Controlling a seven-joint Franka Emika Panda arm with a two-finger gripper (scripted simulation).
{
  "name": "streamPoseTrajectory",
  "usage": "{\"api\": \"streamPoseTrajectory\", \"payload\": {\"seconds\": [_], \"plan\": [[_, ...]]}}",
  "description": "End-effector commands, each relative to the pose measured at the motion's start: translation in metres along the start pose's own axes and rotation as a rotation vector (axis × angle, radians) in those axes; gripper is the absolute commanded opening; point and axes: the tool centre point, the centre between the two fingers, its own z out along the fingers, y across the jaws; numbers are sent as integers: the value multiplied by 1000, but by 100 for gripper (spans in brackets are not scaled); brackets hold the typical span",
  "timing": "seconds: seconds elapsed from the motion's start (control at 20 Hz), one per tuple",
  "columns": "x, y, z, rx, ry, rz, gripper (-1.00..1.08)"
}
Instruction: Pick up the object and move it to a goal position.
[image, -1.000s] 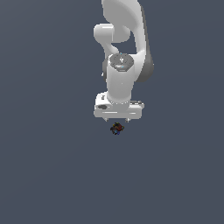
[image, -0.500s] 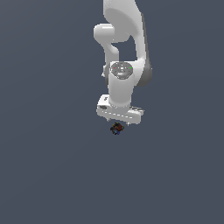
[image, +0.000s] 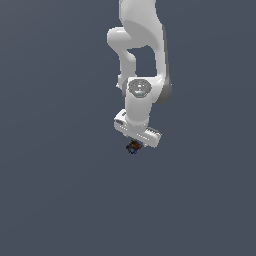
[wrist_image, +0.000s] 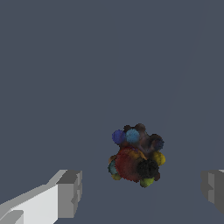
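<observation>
The object (image: 133, 147) is a tiny dark lump mottled red, blue, black and yellow, lying on the flat grey floor. In the exterior view it sits right under the white hand of my gripper (image: 135, 141). The wrist view shows the object (wrist_image: 135, 156) between the two grey fingertips, closer to the far side of the gap than to the hand. My gripper (wrist_image: 142, 189) is open, and one finger (wrist_image: 69, 192) and the other finger (wrist_image: 213, 187) stand well apart from the lump, touching nothing.
The white arm (image: 140, 55) rises straight above the hand. Plain grey floor (image: 60, 190) surrounds the object on all sides in both views.
The hand has come down closer to the object and turned a little about its axis. The object has not moved.
</observation>
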Motion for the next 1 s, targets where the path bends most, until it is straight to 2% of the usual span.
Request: {"api": "streamPoseTrajectory", "payload": {"seconds": [0.0, 0.45, 0.95], "plan": [[-3, 1, 6, 0, 1, 56, 100], [-9, 4, 19, -2, 3, 168, 100], [-10, 5, 28, -2, 3, 176, 100]]}}
